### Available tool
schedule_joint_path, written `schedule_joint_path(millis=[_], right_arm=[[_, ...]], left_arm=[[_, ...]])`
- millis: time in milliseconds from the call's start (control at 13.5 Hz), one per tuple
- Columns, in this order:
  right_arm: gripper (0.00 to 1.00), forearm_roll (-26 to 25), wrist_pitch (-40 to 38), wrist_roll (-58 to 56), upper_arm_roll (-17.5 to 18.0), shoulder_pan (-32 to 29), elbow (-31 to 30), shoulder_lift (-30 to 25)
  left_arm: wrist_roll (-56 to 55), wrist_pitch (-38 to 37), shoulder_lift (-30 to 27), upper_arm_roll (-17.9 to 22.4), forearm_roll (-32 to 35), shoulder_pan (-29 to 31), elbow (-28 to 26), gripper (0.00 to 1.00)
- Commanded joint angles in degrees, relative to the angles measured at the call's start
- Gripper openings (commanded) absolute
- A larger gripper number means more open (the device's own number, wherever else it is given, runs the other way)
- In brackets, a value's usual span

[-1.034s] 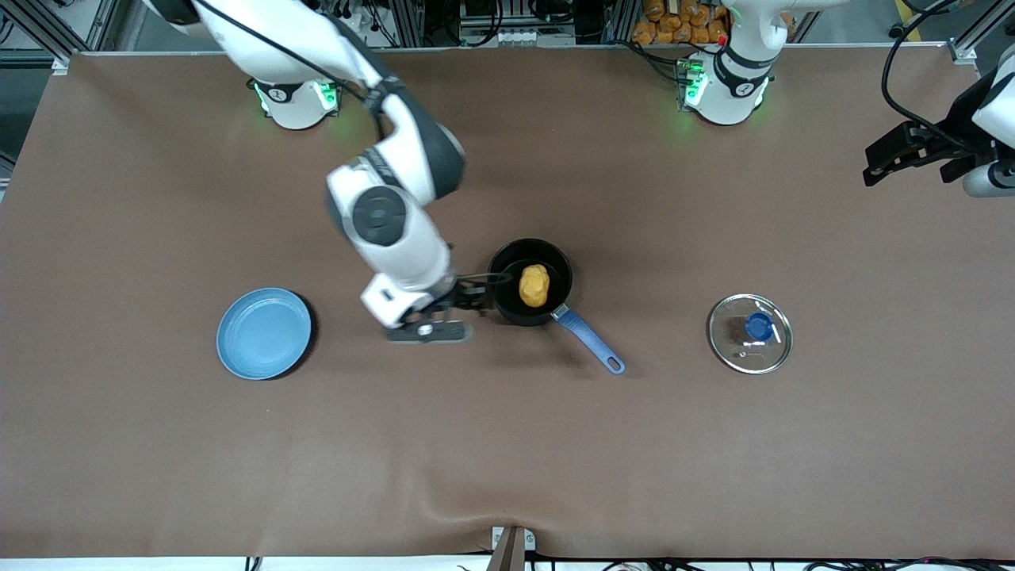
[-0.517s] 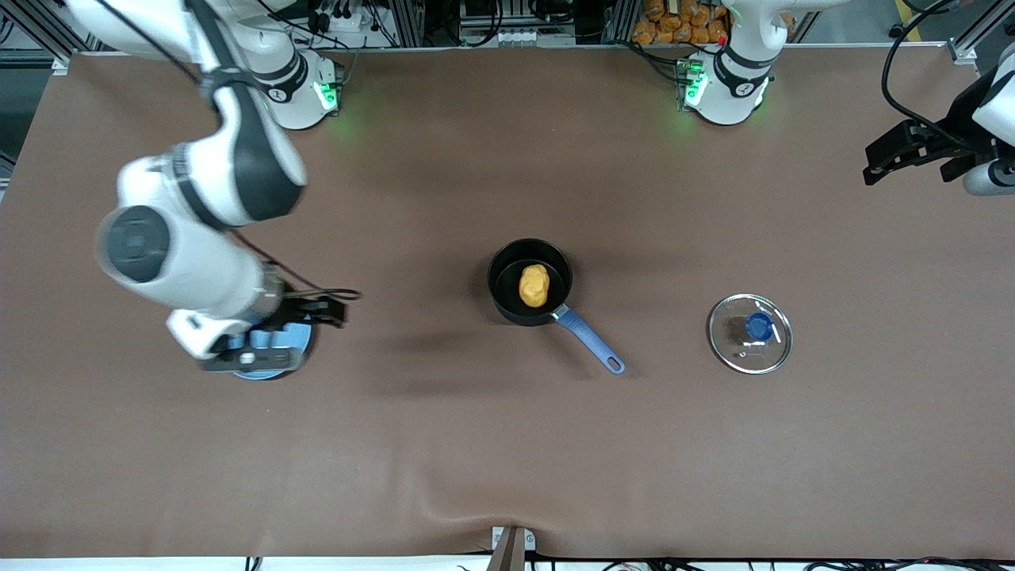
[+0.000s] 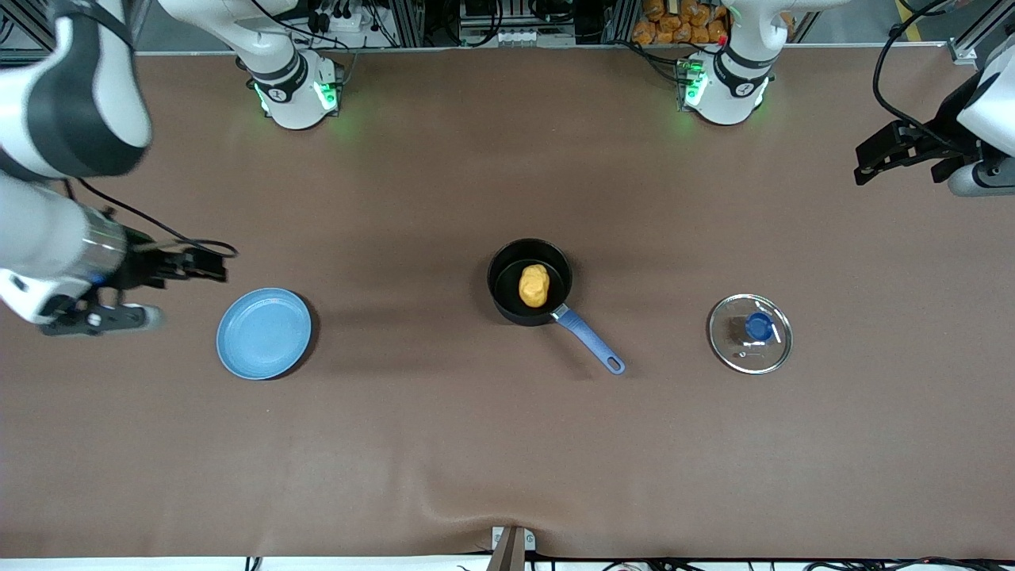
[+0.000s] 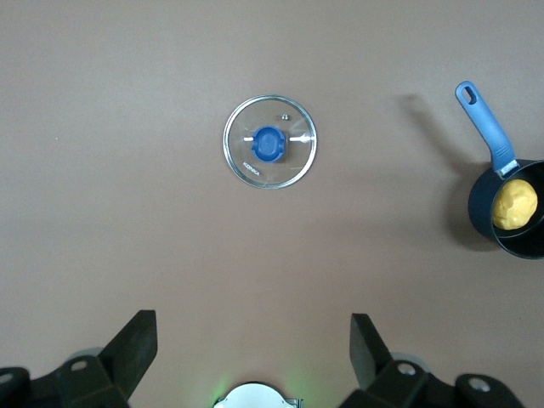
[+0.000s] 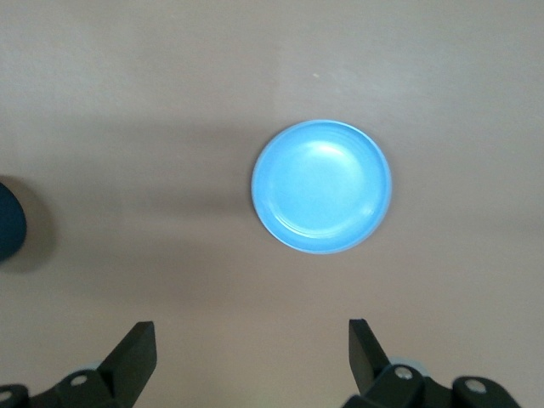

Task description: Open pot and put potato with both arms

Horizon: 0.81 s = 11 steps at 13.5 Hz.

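Note:
The black pot point(image 3: 529, 283) with a blue-purple handle stands open at mid-table, and the yellow-orange potato point(image 3: 534, 285) lies in it. Both show in the left wrist view, the pot point(image 4: 510, 214) and the potato point(image 4: 515, 205). The glass lid point(image 3: 750, 333) with a blue knob lies flat on the table toward the left arm's end, also in the left wrist view point(image 4: 270, 142). My right gripper point(image 3: 208, 266) is open and empty, up beside the blue plate at the right arm's end. My left gripper point(image 3: 871, 162) is open and empty, waiting high at the left arm's end.
A flat light-blue plate point(image 3: 264, 333) lies on the brown table toward the right arm's end, also in the right wrist view point(image 5: 322, 186). The two arm bases point(image 3: 295, 87) stand along the edge farthest from the front camera.
My right arm has swung away from the pot, passed over the blue plate and reached the right arm's end of the table. The potato stays in the pot. The left gripper shifted slightly.

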Motion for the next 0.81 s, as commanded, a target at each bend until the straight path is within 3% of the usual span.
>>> schedule_joint_path(millis=[0,517,739], right_arm=[[1.00,-0.37,-3.05,-2.80,-3.02,-0.14,-2.59,-4.54],[1.00,-1.24,-6.58,-3.06,-3.39,-3.12,-5.31,-11.84],[1.00,-3.00,-6.40,-2.89,-1.37,-3.73,-5.66,-13.60]], left_arm=[[-0.32,0.56,-1.46,0.02,-0.90,-0.08,-1.46,1.00],[-0.24,1.18,-2.52,-0.85,-0.90,0.27,-3.05,1.00],[-0.15,1.88,-3.75,-0.86,-0.99,0.44,-4.27,1.00]])
